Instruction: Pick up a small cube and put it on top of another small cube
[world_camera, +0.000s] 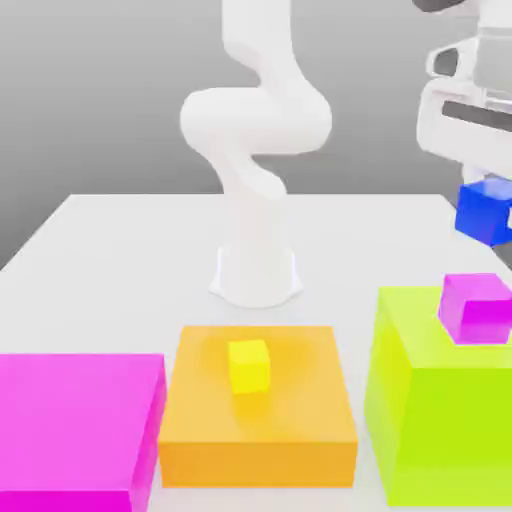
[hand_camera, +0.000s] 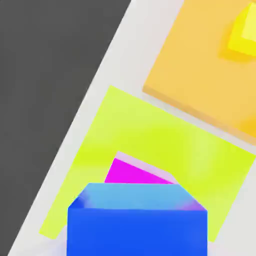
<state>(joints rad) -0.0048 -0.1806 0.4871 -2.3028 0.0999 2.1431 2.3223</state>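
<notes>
- exterior view: the white arm (world_camera: 255, 150) stands on its base near the middle of the pale table (world_camera: 120, 250). its gripper (world_camera: 490, 190) is high at the exterior view's right edge, and it is clamped on the small blue cube (world_camera: 485, 212), which hangs in the air, clear of everything under it.
- under the blue cube, a little nearer to the camera, the small purple cube (world_camera: 476, 307) sits on the top of the big lime block (world_camera: 430, 420), at the block's far right part. the two small cubes are apart, the blue one above.
- a small yellow cube (world_camera: 249, 365) rests on the flat orange block (world_camera: 258, 410) in the middle front. a big magenta block (world_camera: 75, 425) lies at the exterior view's left, just beside the orange one.
- hand view: the blue cube (hand_camera: 137, 227) is very close to the camera and covers part of the purple cube (hand_camera: 137, 173), which lies on the lime block (hand_camera: 150, 140). the orange block (hand_camera: 200, 65) with the yellow cube (hand_camera: 243, 35) is beyond, and the table's pale edge (hand_camera: 100, 85) runs beside a dark floor (hand_camera: 45, 100).
</notes>
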